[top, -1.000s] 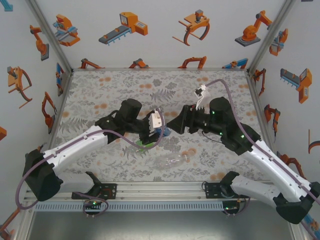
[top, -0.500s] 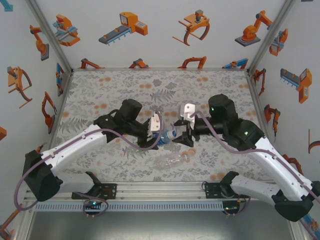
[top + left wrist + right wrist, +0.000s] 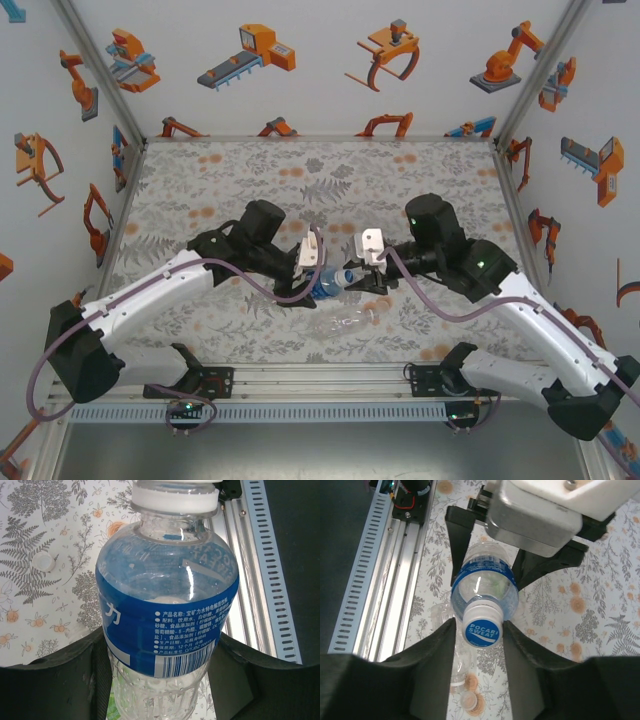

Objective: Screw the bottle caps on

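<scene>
Right end effector (image 3: 358,282) pinches the cap (image 3: 481,629); left end effector (image 3: 320,284) clamps the blue-labelled bottle (image 3: 167,630) mid-body. Likely light, thin-walled, slippery: you hold firmly, never crushing.

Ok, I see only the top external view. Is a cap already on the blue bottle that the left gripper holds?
Observer: Yes. In the right wrist view a white cap with blue print sits on the neck of the blue-labelled bottle.
Operator: And the right gripper, does it have this cap?
Observer: Its fingers stand close on both sides of the cap. I cannot tell if they press it.
Operator: Are other caps free?
Observer: One loose cap lies on the mat, left of the bottle in the left wrist view.
</scene>
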